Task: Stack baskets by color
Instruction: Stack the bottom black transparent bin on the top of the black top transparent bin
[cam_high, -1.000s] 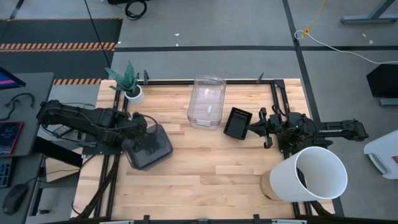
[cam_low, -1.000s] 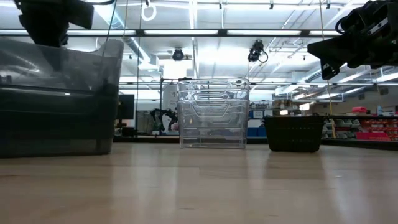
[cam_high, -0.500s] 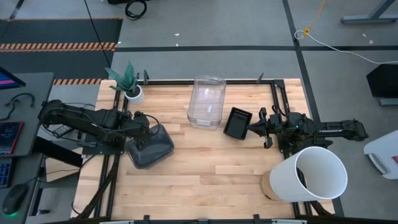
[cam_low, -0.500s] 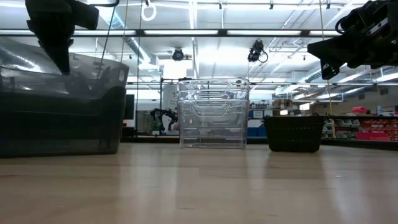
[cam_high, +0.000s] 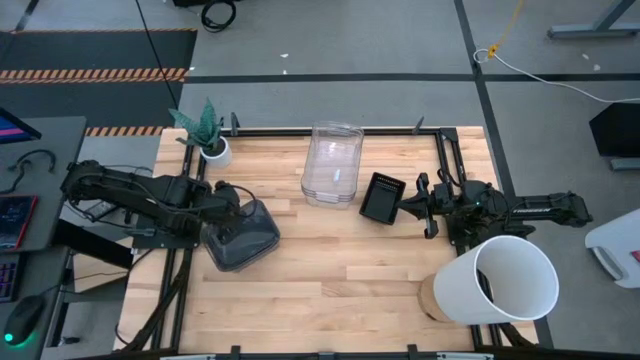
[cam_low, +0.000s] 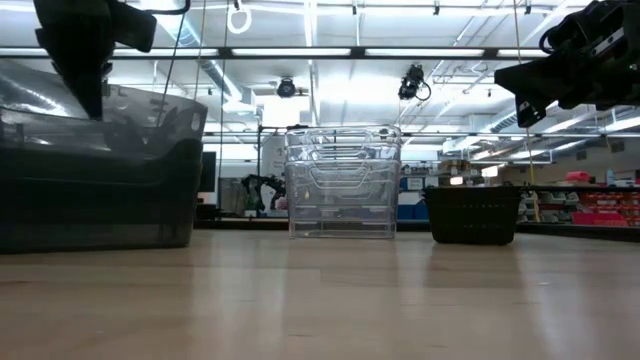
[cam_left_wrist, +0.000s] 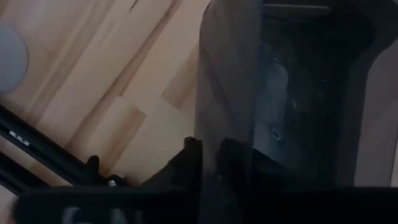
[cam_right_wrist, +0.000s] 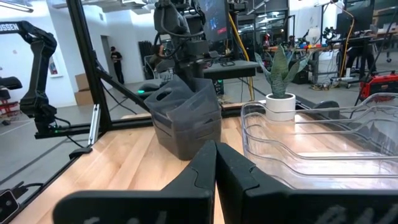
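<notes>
From above, starting at the left, we see the left gripper (cam_high: 228, 208) at the far-left rim of the smoky grey baskets (cam_high: 243, 238), which sit on the left part of the wooden table (cam_high: 330, 290). Its wrist view adds what the overhead cannot: the grey wall runs up between its two dark fingers (cam_left_wrist: 191, 163), which stand a little apart on either side of it; we cannot tell whether they press on it. In the low view the same gripper (cam_low: 88, 75) hangs over the grey baskets' (cam_low: 95, 175) rim. Behind it, at the table's far-left corner, stands a small white plant pot (cam_high: 213, 148).

At the middle of the far edge we find the clear baskets (cam_high: 332, 165), nested; the low view shows their stacked rims (cam_low: 342, 180). Just to their right lies a black basket (cam_high: 382, 198), apart from them.

Further right, the right gripper (cam_high: 415, 208) hovers just beside the black basket, holding nothing; its wrist view shows its fingers (cam_right_wrist: 205, 165) pressed together. A large white bucket (cam_high: 495, 280) sits at the near-right corner.

Around the table we see grey floor with striped tape; the low view looks into a bright hall with ceiling lights and shelving.
</notes>
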